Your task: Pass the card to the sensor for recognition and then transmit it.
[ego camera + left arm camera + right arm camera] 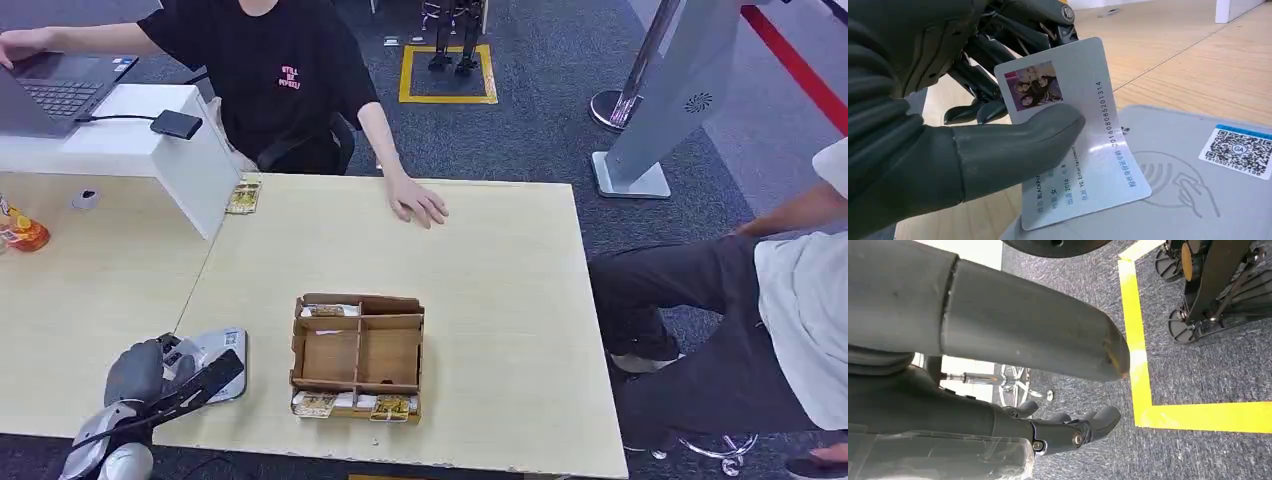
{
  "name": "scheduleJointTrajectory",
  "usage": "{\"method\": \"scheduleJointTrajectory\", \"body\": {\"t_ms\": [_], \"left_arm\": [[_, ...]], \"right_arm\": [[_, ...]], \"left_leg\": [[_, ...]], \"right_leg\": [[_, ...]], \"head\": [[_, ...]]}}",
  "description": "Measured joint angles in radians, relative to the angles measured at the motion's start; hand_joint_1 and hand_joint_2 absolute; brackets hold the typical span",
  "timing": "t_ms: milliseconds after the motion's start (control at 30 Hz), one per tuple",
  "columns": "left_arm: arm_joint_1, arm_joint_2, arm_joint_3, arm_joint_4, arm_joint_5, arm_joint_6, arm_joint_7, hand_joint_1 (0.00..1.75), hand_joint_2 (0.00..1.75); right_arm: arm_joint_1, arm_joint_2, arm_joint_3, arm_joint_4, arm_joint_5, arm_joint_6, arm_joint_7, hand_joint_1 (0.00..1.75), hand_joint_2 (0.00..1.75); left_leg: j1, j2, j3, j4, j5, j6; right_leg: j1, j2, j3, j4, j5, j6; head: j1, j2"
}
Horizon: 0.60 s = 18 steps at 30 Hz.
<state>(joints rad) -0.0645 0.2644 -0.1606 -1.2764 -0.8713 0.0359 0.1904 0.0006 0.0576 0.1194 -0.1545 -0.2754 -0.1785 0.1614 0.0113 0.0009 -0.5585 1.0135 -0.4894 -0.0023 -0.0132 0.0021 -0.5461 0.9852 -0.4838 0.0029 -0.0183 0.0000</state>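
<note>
At table's near-left edge, left robot hand (973,145) holding card (1073,135), over sensor (1198,200)

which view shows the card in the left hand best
The left wrist view: the card is close, its photo and printed number readable, pinched by the left hand over the grey sensor. The head view shows it mostly hidden by the hand; the right wrist view faces the floor.

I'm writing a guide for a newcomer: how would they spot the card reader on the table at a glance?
Start at the long wooden table and go to its near edge on the robot's left, beside the brown cardboard tray. The card reader is the flat grey pad lying there, under the left hand holding the card. Unlike its neighbours, it bears a QR sticker and an embossed tap-card symbol.
</note>
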Motion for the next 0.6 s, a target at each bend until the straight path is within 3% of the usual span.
{"method": "scheduleJointTrajectory", "body": {"t_ms": [133, 400, 600], "left_arm": [[0.0, -0.001, 0.0, 0.0, -0.001, 0.006, -0.006, 1.75, 1.75], [-0.001, -0.032, 0.001, -0.01, 0.024, 0.079, -0.059, 1.75, 1.75], [-0.004, -0.08, 0.001, -0.09, 0.085, 0.249, -0.148, 1.75, 1.75]], "right_arm": [[0.0, -0.001, 0.0, 0.0, -0.001, 0.0, 0.0, 0.0, 0.0], [0.0, -0.002, 0.0, 0.0, -0.01, -0.008, -0.008, 0.0, 0.0], [0.0, -0.001, 0.0, 0.0, -0.013, -0.018, -0.021, 0.0, 0.0]], "left_leg": [[0.0, 0.0, 0.0, 0.0, 0.0, 0.0], [0.0, 0.0, 0.0, 0.0, 0.0, 0.0], [0.0, 0.0, 0.0, 0.001, 0.0, 0.0]], "right_leg": [[0.0, 0.0, 0.0, 0.0, 0.0, 0.0], [0.0, 0.0, 0.0, 0.0, 0.0, 0.0], [0.0, 0.0, -0.001, 0.0, 0.0, 0.0]], "head": [[0.0, 0.0], [0.0, 0.0], [0.0, 0.0]]}}
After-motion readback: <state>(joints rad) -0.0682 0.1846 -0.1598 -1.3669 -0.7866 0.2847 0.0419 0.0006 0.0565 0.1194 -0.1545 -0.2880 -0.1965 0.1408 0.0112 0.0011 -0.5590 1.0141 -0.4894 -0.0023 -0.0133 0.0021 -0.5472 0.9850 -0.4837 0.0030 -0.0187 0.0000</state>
